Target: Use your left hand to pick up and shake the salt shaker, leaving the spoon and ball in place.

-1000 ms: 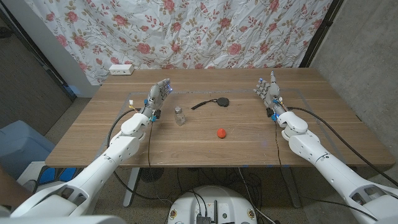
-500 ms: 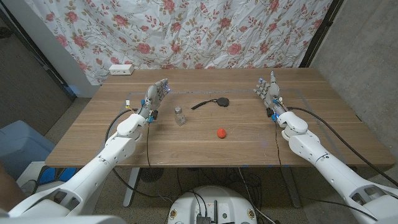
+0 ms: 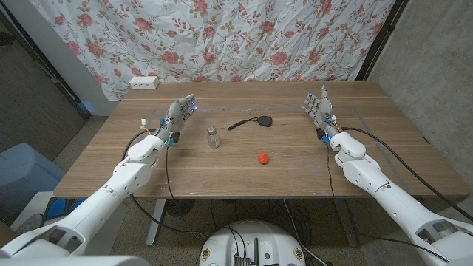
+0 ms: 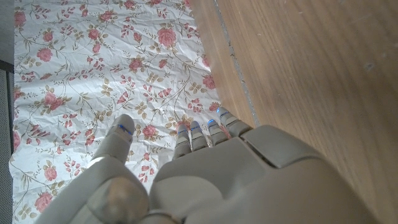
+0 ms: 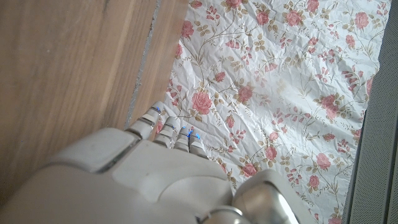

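Note:
A small clear salt shaker with a metal cap stands upright on the wooden table, left of centre. My left hand is to the shaker's left with a gap between them, fingers straight and apart, holding nothing; its palm faces the wrist camera. A black spoon lies behind and right of the shaker. A small red ball sits near the table's middle. My right hand stands at the right side, fingers extended, empty; its palm fills the wrist view's lower part.
A floral curtain hangs behind the table. A white power strip lies at the table's back left corner. A thin line of tape runs across the tabletop.
My left hand and arm have shifted leftward, away from the shaker. The shaker, spoon, ball and right hand have stayed in place.

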`<state>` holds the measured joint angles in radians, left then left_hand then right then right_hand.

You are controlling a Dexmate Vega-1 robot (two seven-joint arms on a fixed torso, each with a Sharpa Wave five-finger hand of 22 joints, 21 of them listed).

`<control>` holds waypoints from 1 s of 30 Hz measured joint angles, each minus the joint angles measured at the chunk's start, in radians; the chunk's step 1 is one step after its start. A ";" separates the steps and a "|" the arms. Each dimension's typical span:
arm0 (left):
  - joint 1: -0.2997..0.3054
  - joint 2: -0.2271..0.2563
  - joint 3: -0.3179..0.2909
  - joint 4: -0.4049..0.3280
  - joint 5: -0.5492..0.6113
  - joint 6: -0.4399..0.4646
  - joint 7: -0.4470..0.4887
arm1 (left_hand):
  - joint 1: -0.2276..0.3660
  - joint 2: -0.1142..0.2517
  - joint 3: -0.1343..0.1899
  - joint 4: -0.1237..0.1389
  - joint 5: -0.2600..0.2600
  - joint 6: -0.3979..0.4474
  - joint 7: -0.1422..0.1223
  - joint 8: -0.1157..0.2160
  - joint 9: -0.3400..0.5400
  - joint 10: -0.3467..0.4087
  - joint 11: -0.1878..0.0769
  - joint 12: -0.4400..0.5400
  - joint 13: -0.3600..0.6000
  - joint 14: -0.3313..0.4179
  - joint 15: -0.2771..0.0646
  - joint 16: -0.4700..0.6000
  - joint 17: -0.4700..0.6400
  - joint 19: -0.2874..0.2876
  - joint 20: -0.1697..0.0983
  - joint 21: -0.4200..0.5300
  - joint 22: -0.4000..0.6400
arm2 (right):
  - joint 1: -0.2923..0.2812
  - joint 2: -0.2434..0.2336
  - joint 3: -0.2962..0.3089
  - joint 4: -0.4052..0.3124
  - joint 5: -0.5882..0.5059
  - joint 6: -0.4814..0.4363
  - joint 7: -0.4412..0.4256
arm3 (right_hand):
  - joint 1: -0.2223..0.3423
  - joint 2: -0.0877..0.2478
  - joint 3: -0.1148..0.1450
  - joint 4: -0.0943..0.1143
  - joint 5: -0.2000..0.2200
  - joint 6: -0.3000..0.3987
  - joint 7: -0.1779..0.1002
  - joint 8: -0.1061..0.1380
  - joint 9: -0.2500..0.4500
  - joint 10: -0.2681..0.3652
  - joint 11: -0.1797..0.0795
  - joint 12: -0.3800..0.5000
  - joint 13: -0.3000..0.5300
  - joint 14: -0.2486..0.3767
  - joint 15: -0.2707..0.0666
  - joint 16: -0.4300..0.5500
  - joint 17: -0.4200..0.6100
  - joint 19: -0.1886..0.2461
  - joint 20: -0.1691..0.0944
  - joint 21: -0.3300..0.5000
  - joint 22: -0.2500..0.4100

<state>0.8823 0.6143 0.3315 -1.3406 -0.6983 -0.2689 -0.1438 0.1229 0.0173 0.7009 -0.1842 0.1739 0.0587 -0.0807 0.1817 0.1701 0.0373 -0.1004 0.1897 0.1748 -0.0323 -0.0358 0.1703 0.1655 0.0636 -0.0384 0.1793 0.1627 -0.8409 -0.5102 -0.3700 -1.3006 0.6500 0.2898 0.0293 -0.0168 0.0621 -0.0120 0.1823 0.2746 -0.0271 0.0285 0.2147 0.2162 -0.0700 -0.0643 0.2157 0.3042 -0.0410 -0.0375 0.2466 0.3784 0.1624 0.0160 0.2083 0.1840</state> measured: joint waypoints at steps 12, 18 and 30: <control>0.000 0.020 -0.004 0.006 -0.018 -0.017 -0.078 | 0.021 -0.021 -0.004 -0.004 0.000 -0.014 -0.007 0.000 0.000 -0.011 -0.011 -0.005 0.000 -0.011 0.000 0.000 0.000 -0.010 0.001 0.000 0.000 | 0.000 0.000 0.000 0.000 0.000 0.000 0.000 | 0.000 0.000 0.000 0.000 0.000 0.000 0.000 0.000 0.000 0.000 0.000 0.000 0.004 0.000 0.000 0.000 0.000 0.000 0.000 0.000 0.000; 0.030 0.058 -0.022 -0.006 -0.025 -0.036 -0.105 | 0.030 -0.030 -0.004 -0.004 0.004 -0.020 -0.012 0.000 0.005 -0.015 -0.014 -0.005 0.000 -0.011 0.000 0.000 0.000 -0.019 0.003 0.000 0.000 | 0.000 0.000 0.000 0.000 0.000 0.000 0.000 | 0.000 0.000 0.000 0.000 0.000 0.000 0.000 0.000 0.000 0.000 0.000 0.000 0.005 0.000 0.000 0.000 0.000 0.000 0.000 0.000 0.000; 0.079 0.112 -0.057 -0.013 -0.038 -0.082 -0.158 | 0.046 -0.038 0.000 -0.008 0.008 -0.027 -0.019 0.003 0.005 -0.018 -0.018 -0.005 0.000 -0.011 0.000 0.000 0.000 -0.019 0.003 0.000 0.000 | 0.001 0.000 0.000 0.000 0.000 0.000 0.001 | 0.000 0.000 0.000 0.000 0.000 0.000 0.000 0.000 0.000 0.000 0.000 0.000 0.005 0.000 0.000 0.000 0.000 0.000 0.000 0.000 0.000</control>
<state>0.9617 0.7265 0.2748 -1.3532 -0.7364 -0.3507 -0.3020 0.1692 -0.0207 0.7009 -0.1922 0.1817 0.0320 -0.1001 0.1849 0.1748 0.0192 -0.1180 0.1847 0.1746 -0.0430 -0.0357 0.1703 0.1653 0.0449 -0.0358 0.1794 0.1629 -0.8403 -0.5099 -0.3700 -1.3006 0.6500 0.2898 0.0299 -0.0168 0.0621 -0.0120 0.1822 0.2746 -0.0271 0.0284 0.2147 0.2161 -0.0699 -0.0643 0.2157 0.3089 -0.0410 -0.0375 0.2466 0.3783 0.1623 0.0160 0.2082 0.1838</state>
